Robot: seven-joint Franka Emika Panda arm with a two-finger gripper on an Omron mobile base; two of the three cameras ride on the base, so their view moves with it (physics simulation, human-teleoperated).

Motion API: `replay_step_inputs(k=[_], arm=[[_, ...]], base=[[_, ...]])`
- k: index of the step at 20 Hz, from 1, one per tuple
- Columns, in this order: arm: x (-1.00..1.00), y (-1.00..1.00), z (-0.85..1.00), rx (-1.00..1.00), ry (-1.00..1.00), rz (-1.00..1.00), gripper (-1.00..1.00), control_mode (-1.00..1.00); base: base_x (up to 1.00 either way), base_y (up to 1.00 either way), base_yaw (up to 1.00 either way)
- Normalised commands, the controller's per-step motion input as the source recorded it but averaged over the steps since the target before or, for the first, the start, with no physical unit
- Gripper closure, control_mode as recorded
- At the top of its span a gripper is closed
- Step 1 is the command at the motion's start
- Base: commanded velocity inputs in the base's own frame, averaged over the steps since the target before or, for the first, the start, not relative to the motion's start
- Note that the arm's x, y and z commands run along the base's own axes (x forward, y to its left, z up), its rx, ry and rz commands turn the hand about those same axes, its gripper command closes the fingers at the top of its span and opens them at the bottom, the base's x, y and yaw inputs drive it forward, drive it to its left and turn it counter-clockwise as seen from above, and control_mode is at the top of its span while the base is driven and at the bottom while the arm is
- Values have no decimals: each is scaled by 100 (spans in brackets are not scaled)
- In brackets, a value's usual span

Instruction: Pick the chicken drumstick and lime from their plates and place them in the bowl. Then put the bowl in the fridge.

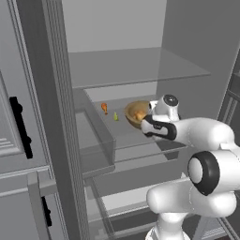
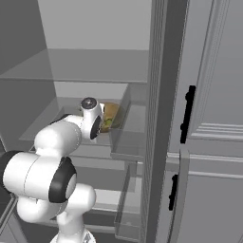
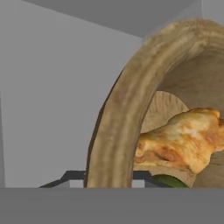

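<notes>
I see the open grey fridge [image 1: 140,65], my arm reaching onto its middle shelf. There the rigid, thick-walled wooden bowl [image 1: 134,114] sits, my gripper clamped on its near rim. Inside lie the greasy-looking chicken drumstick [image 3: 183,142] and the lime [image 3: 170,181].

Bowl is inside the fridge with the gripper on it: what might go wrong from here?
1. The bowl looks tilted only slightly in the base views, but the drumstick and lime could slide out if it tips further.
2. The gripper is shut on the bowl's rim; opening before the bowl sits flat on the fridge shelf could let it tip or drop.
3. Two small items stand on the shelf beside the bowl in the left base view; pushing it deeper could knock them.
</notes>
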Motion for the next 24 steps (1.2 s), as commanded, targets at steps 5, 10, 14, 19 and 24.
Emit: replay_step_inputs(k=[5, 10, 14, 19, 24], arm=[[0, 3, -21, 0, -20, 0, -100, -100], [-4, 8, 8, -2, -11, 0, -100, -100], [-20, 7, 24, -7, -8, 0, -100, -100], [-77, 0, 51, -4, -15, 0, -100, -100], [-99, 1, 62, 0, -12, 0, -100, -100]], base=[[0, 0, 0], [0, 0, 0], [0, 0, 0], [0, 0, 0], [0, 0, 0]])
